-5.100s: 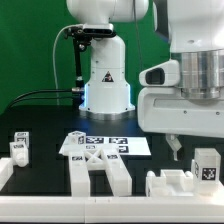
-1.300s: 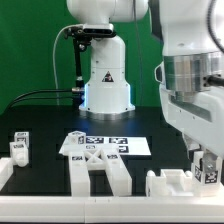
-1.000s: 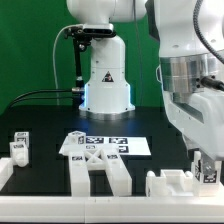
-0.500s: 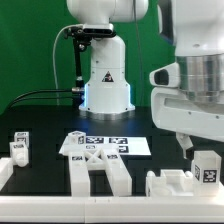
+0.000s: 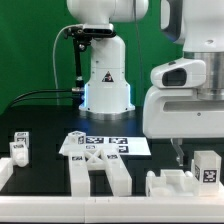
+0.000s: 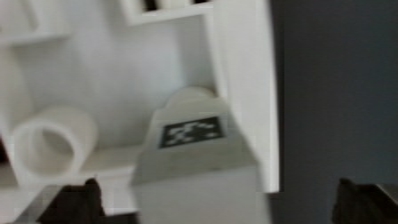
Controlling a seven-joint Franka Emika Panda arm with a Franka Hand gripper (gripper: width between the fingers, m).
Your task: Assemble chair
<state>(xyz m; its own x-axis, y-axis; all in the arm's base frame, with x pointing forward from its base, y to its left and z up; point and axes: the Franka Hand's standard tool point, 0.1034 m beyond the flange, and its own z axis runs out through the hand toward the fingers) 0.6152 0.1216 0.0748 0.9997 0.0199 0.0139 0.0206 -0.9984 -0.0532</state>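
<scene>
The chair's white parts lie loose on the black table. A forked slab (image 5: 100, 172) lies front centre, a small tagged block (image 5: 20, 148) at the exterior view's left, a low bracket piece (image 5: 170, 184) front right, and an upright tagged block (image 5: 207, 166) at the far right. My gripper (image 5: 180, 152) hangs open and empty just above the upright tagged block, beside the bracket piece. In the wrist view the gripper (image 6: 222, 205) has its dark fingertips (image 6: 75, 205) wide apart over a tagged white part (image 6: 192, 135) that lies beside a round ring (image 6: 54, 148).
The marker board (image 5: 105, 145) lies flat mid-table. The robot base (image 5: 105, 80) stands behind it with a black cable to the exterior view's left. The table's raised white border (image 5: 5, 175) runs along the whole front.
The gripper has shifted only slightly and is still at about the same height. The upright tagged block has moved slightly.
</scene>
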